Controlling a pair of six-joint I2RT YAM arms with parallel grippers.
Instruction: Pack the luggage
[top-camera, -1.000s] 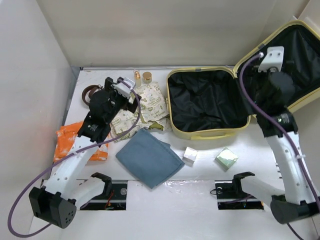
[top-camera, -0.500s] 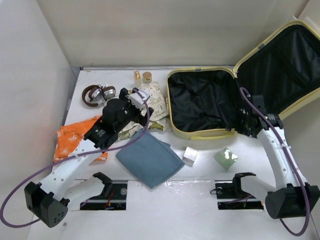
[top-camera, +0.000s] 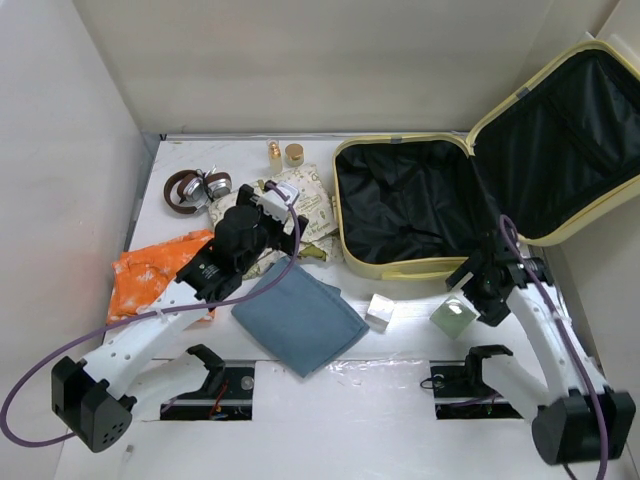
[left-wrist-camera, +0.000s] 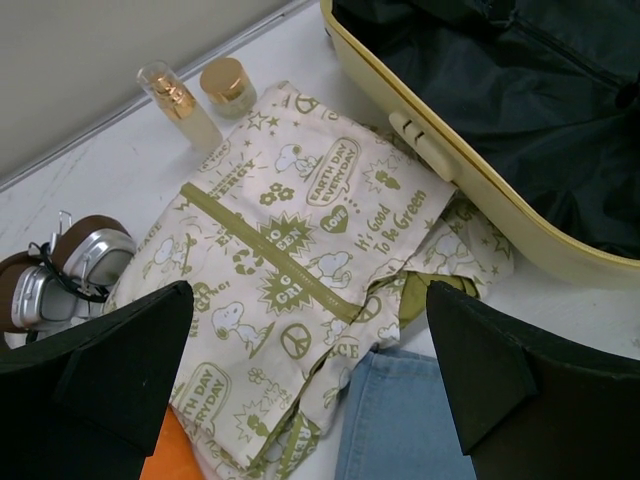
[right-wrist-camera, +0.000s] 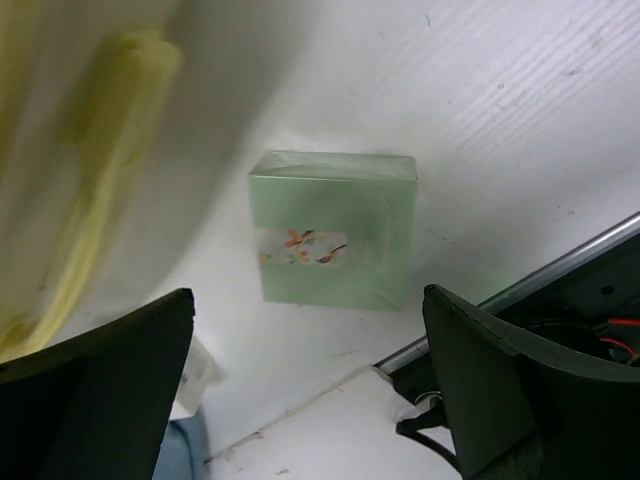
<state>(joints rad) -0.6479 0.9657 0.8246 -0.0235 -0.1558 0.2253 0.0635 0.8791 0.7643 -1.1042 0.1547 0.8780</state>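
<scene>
The luggage is a pale yellow suitcase lying open at the right, its black lining bare and its lid propped up. My left gripper is open and empty above a cream cloth with green cartoon print, next to folded blue denim. The suitcase's rim shows at the upper right of the left wrist view. My right gripper is open and empty just above a pale green box, which lies on the table in front of the suitcase.
A small silver box lies left of the green one. Orange cloth is at the left. Brown and silver items and two small bottles are at the back. Walls close in the left and back.
My right arm has come down from the suitcase lid to the table in front of the suitcase, over the green box. My left gripper has shifted right over the printed cloth.
</scene>
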